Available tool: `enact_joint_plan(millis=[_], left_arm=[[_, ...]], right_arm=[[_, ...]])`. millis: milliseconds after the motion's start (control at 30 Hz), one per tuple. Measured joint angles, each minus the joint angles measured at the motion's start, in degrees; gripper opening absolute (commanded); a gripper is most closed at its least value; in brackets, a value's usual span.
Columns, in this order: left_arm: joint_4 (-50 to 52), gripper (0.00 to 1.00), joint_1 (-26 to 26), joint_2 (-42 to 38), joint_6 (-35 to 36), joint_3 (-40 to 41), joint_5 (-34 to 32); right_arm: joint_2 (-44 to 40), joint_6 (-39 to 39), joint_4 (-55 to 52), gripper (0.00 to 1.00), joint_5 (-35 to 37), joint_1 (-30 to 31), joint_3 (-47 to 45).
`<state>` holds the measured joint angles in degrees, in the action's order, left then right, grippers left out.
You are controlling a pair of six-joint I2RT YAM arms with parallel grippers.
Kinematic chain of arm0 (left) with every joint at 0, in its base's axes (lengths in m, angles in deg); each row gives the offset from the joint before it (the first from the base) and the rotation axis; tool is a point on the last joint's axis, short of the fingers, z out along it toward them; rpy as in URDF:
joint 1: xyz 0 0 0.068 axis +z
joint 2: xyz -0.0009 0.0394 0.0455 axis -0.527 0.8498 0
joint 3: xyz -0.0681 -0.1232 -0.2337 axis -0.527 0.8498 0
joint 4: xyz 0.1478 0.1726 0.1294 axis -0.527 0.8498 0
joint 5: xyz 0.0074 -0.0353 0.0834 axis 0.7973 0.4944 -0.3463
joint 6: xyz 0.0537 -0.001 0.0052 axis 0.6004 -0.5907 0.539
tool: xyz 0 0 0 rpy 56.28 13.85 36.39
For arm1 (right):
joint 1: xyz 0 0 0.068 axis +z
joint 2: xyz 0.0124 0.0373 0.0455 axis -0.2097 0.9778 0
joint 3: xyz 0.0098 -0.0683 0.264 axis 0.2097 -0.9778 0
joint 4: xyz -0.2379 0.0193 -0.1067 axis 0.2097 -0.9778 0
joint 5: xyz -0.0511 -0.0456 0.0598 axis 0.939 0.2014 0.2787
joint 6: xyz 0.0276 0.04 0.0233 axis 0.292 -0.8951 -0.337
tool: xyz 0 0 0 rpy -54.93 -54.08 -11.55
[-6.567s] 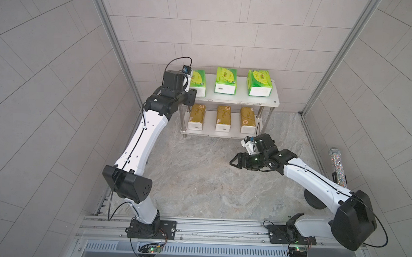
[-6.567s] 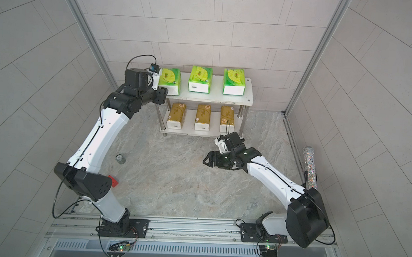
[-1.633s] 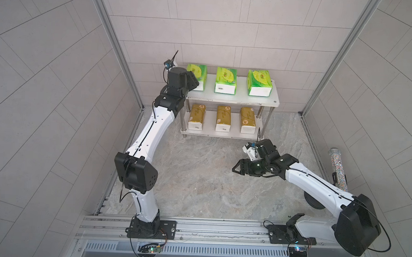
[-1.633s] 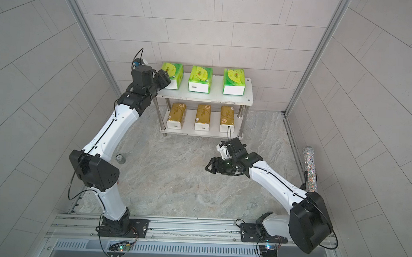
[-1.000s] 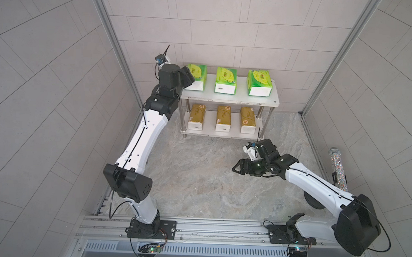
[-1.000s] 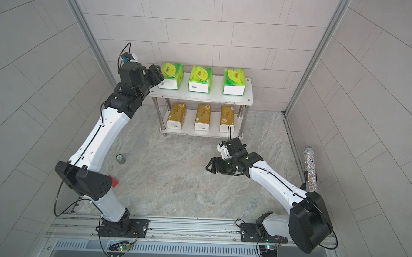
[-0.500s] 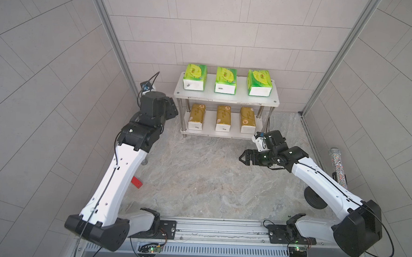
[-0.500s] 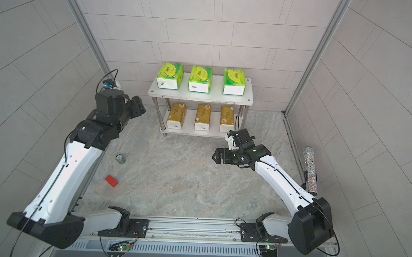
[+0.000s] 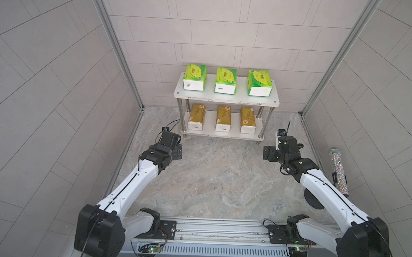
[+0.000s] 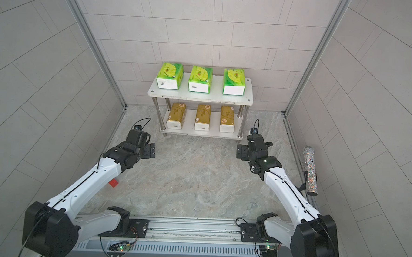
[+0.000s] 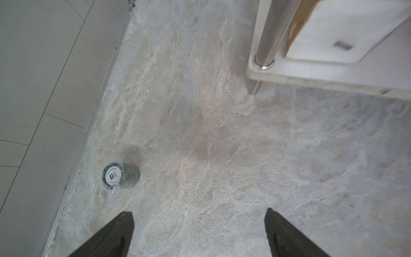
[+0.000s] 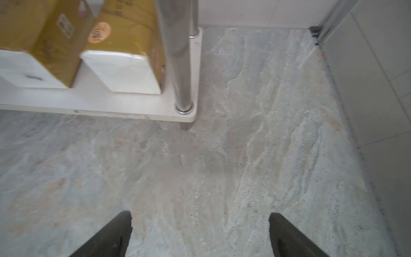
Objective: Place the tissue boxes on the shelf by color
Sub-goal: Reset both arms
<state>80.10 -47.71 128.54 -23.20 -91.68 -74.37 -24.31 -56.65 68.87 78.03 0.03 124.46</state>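
Showing the shelf (image 9: 225,100) standing against the back wall and carrying all six packs, sorted by colour. Showing three green packs (image 9: 225,83) lining the top board, set apart from one another, and three gold packs (image 9: 223,117) sitting on the bottom board, white ends facing the arms. Catching the left gripper (image 11: 198,219) and right gripper (image 12: 200,220) hovering over bare floor (image 9: 222,173) just off the shelf's two near corners, jaws spread wide, gripping nothing. Judging the sort as looking finished, with no pack lying loose on the floor. Expecting the packs to be handling as light, soft and squashy under a slick wrapper. Favouring a gentle hold across the long sides near the middle, since pinching a white end is likely risking a slip or a tear. Leaving aside a glitter tube (image 9: 338,169), a red block (image 10: 113,183) and a chip stack (image 11: 121,175), all lying well clear of the shelf.
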Motion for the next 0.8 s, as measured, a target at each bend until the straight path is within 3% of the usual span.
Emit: enact_joint_plan(millis=[167,400,633,800], left_arm=[[-10.5,1.00,0.0,0.3,4.5,8.3,-3.6],[-26.6,1.00,1.2,5.2,8.6,12.8,-6.8],[-46.7,0.98,5.1,11.2,11.7,19.0,-4.2],[-57.5,0.96,8.7,16.1,14.3,19.8,-0.2]], right_arm=[[1.5,2.4,14.1,1.00,5.2,-5.1,-9.8],[6.5,6.1,36.0,0.99,10.2,-5.7,-21.2],[19.9,10.3,57.1,1.00,11.3,-5.8,-22.7],[23.3,10.0,65.2,1.00,9.6,-8.2,-23.8]])
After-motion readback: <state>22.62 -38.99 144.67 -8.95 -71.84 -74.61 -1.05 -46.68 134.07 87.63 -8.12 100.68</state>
